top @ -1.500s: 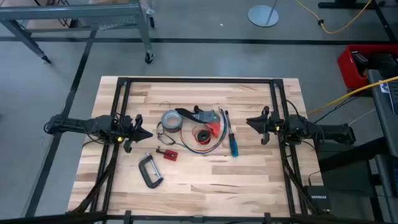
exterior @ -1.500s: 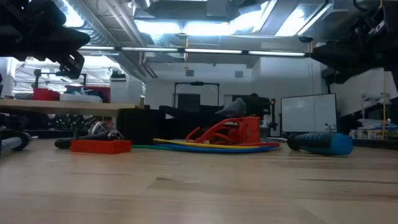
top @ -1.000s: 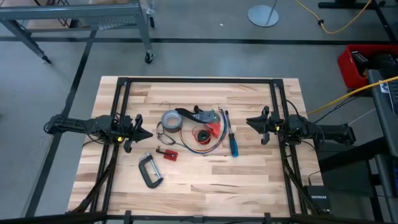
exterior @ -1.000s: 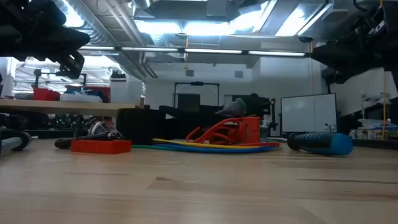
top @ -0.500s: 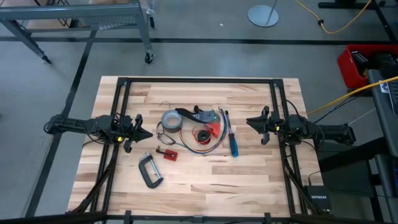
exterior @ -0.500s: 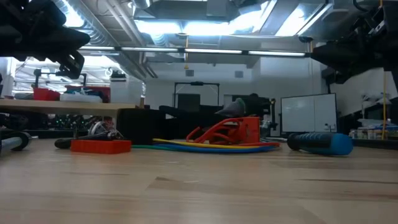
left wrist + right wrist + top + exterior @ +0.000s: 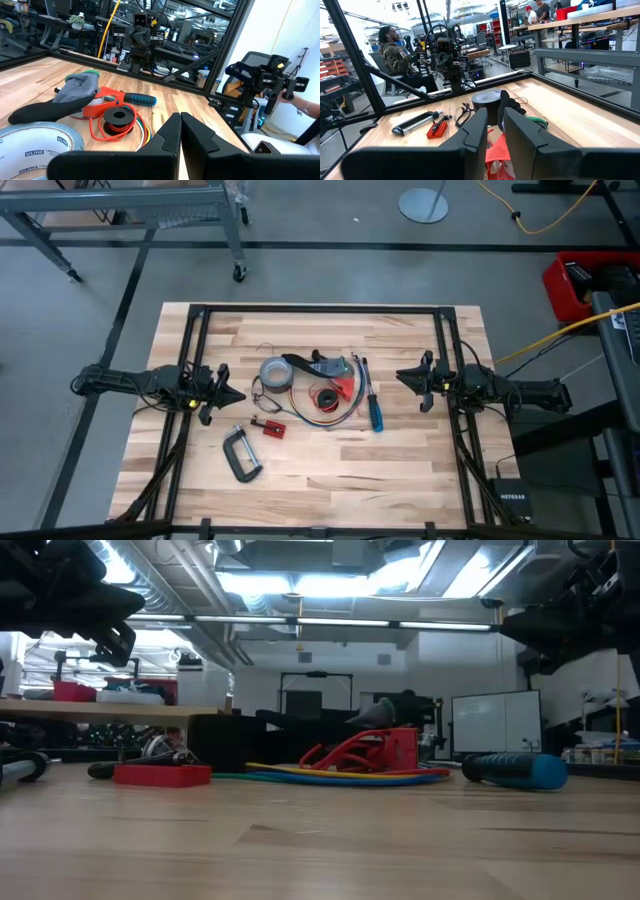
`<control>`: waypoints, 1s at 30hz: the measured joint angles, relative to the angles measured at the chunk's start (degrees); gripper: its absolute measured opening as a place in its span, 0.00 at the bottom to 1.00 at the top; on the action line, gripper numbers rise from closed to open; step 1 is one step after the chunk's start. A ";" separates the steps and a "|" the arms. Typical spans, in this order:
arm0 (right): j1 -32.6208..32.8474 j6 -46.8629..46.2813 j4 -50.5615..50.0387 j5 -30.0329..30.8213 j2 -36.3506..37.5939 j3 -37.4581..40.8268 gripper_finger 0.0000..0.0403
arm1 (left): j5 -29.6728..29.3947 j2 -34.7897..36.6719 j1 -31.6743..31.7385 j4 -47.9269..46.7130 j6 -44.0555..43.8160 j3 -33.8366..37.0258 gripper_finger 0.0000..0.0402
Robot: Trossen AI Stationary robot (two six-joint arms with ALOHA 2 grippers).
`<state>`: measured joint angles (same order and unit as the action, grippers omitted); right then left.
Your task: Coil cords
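The long cord (image 7: 318, 416) with coloured strands lies in a loose loop on the table's middle, around a red spool (image 7: 323, 397). It also shows in the left wrist view (image 7: 142, 131) and the low view (image 7: 340, 777). The slim dark wire (image 7: 258, 386) lies in small loops left of the grey tape roll (image 7: 276, 372). It shows in the right wrist view (image 7: 463, 114) too. My left gripper (image 7: 238, 394) hovers shut at the left of the things, pointing at them. My right gripper (image 7: 400, 376) hovers at their right with a narrow gap between its fingers. Both are empty.
A black and grey glove (image 7: 318, 364) and a red plastic piece (image 7: 345, 386) lie on the cord pile. A blue-handled screwdriver (image 7: 373, 408) lies to its right. A C-clamp (image 7: 240, 453) and a small red block (image 7: 268, 427) lie nearer. A person (image 7: 395, 55) sits beyond the table.
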<state>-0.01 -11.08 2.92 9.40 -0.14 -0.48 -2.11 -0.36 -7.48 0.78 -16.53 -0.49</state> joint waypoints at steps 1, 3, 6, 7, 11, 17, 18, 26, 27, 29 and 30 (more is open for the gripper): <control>-0.01 -0.01 0.00 0.01 0.01 -0.01 0.17 | 0.00 0.02 0.00 0.00 0.00 0.00 0.01; -0.01 -0.02 0.00 0.01 0.00 0.00 0.17 | 0.00 0.00 0.01 0.00 0.02 0.00 0.01; -0.01 -0.02 0.00 0.00 0.00 0.00 0.17 | 0.00 0.00 0.00 0.00 0.32 0.00 0.01; 0.00 0.00 0.00 -0.01 0.00 -0.01 0.17 | 0.00 0.00 0.00 0.00 0.35 -0.01 0.01; 0.00 -0.02 0.00 -0.01 0.02 -0.01 0.17 | -0.01 0.00 0.01 0.00 -0.13 -0.02 0.01; -0.01 -0.02 0.00 0.00 0.01 -0.01 0.17 | -0.26 0.01 0.02 2.30 1.72 0.00 0.01; -0.02 -0.02 0.00 0.01 0.01 -0.01 0.17 | -0.25 0.02 0.02 3.23 1.21 0.00 0.01; -0.02 -0.02 0.02 0.01 0.00 0.00 0.17 | -3.36 0.00 0.02 15.07 6.39 0.00 0.01; -0.01 -0.02 0.02 0.01 0.00 -0.01 0.17 | -3.34 0.00 0.02 17.12 8.08 0.00 0.01; -0.01 -0.02 0.02 0.00 0.00 -0.01 0.17 | -3.37 0.04 0.02 20.07 9.90 0.00 0.01; -0.02 -0.02 0.02 0.01 0.00 -0.01 0.17 | -3.40 0.03 0.01 20.66 10.32 0.00 0.01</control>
<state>-0.03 -11.09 2.94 9.41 -0.14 -0.48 -5.51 -0.33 -7.47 21.44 -6.22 -0.49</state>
